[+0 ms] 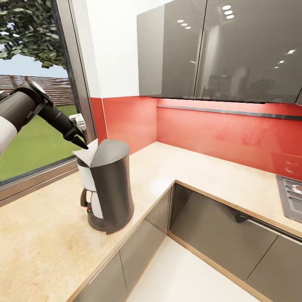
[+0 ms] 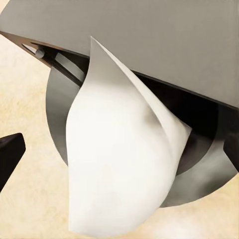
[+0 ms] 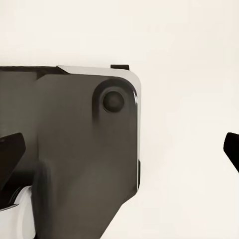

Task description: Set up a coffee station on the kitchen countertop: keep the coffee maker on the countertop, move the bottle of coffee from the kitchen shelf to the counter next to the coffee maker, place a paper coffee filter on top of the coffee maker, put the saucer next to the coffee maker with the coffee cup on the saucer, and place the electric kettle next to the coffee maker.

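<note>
Fingers open around filter atop coffee maker

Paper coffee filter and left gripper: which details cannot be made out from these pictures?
- Head view: the left gripper fingertips meet the paper coffee filter, too small to tell how far apart they are.
- Left wrist view: the filter covers part of the coffee maker top, so whether it rests there is hidden.
- Right wrist view: the right gripper's fingers are cut off by the edges.

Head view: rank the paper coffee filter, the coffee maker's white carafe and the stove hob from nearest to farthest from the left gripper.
1. Paper coffee filter, at the left gripper tips, at the coffee maker's top.
2. White carafe, lower, under the filter.
3. Stove hob, far across at the right edge.
</note>
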